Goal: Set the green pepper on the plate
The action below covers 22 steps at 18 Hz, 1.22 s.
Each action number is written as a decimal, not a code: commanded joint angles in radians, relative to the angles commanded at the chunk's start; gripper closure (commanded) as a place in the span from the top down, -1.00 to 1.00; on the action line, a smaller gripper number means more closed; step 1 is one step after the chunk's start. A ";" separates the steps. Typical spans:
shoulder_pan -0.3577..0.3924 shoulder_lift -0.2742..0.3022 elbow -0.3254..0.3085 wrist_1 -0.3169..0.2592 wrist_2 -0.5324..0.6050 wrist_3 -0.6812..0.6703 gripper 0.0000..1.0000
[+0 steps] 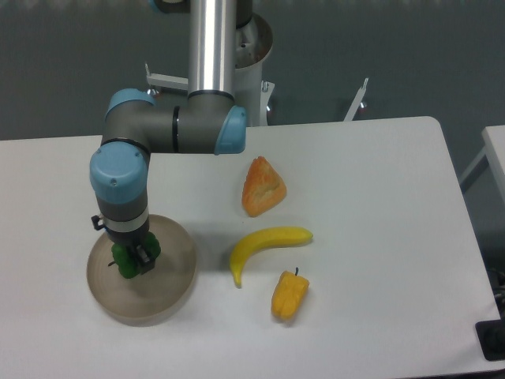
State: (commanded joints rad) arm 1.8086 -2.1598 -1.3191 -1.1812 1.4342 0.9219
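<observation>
The end effector point(132, 259) of a UR5e arm hangs over the plate point(175, 272), clenched on the green pepper point(126, 257), near the counter's point(379, 181) front-left corner. The pepper sits between the fingers above the left half of the plate; whether its underside touches the plate's floor cannot be told from this fixed view.

By the look of it, the carry is done and only the release remains. The chief risk is height: let go while the pepper is clear of the surface, the lobed, glossy vegetable could bounce or roll toward the raised rim, and possibly over it on the left side, where it hangs closest to the edge. If instead the arm presses lower than needed, the fingers could bear on the shallow plate and tip or shove it toward the counter's front edge. A third hazard is the withdrawal, since a fingertip dragging against the pepper's side could pull it off its resting spot.

The other items pose little threat. The banana point(267, 244), the yellow pepper point(289, 295) and the orange wedge point(262, 187) lie well apart from the plate, toward the middle of the counter.
</observation>
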 joint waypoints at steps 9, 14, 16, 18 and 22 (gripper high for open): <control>0.055 0.083 -0.009 -0.002 0.096 0.011 1.00; 0.172 0.135 0.000 -0.002 0.107 0.041 1.00; 0.218 0.147 -0.008 -0.009 0.109 0.101 1.00; 0.253 0.156 -0.012 -0.018 0.110 0.127 1.00; 0.343 0.160 -0.011 -0.092 0.110 0.286 1.00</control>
State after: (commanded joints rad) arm 2.1520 -2.0003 -1.3300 -1.2729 1.5447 1.2082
